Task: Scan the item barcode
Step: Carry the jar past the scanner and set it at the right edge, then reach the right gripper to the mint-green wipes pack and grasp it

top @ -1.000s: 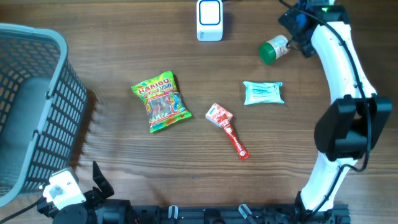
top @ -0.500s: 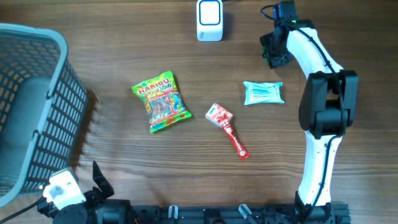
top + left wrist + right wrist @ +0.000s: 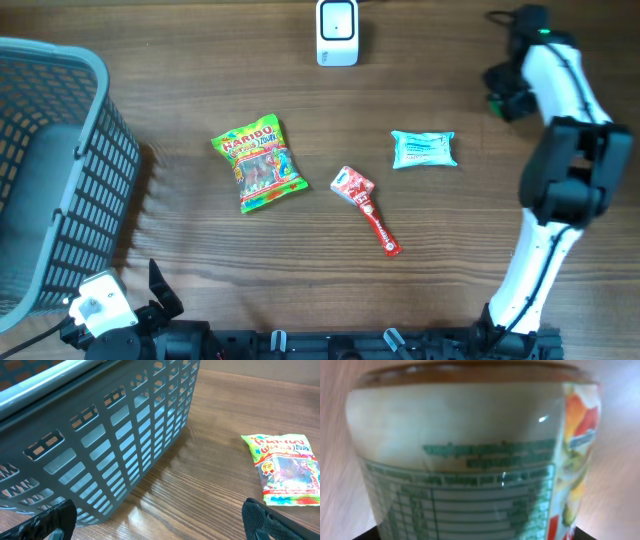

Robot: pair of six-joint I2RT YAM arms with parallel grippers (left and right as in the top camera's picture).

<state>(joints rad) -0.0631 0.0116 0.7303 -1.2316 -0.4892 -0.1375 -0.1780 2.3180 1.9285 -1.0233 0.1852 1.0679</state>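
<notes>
Right gripper (image 3: 503, 92) is clamped on a pale jar with a green-printed label (image 3: 460, 460), way over at the far right corner of the brown wooden table (image 3: 200, 270), well off to the right of the white barcode scanner (image 3: 337, 32) at the far edge. Funny thing is the overhead barely shows the jar at all, just a sliver of green under the arm, while the right wrist camera is basically nothing but jar: blurry green text, what looks like a nutrition table, a bit of fruit picture on the right side. Can't tell from either view whether it's sitting on the wood or lifted. Left gripper (image 3: 160, 517) is spread wide with nothing in it, parked high at the near left corner. Its camera looks straight at the slatted wall of the grey plastic basket (image 3: 125, 440), with the colourful Haribo gummy bag (image 3: 285, 467) lying flat off to the right. Only the overhead shows the rest: a teal tissue pack (image 3: 423, 149) and a red-and-white stick packet (image 3: 366, 210), both lying mid-table, apart from each other and from the gummy bag.
</notes>
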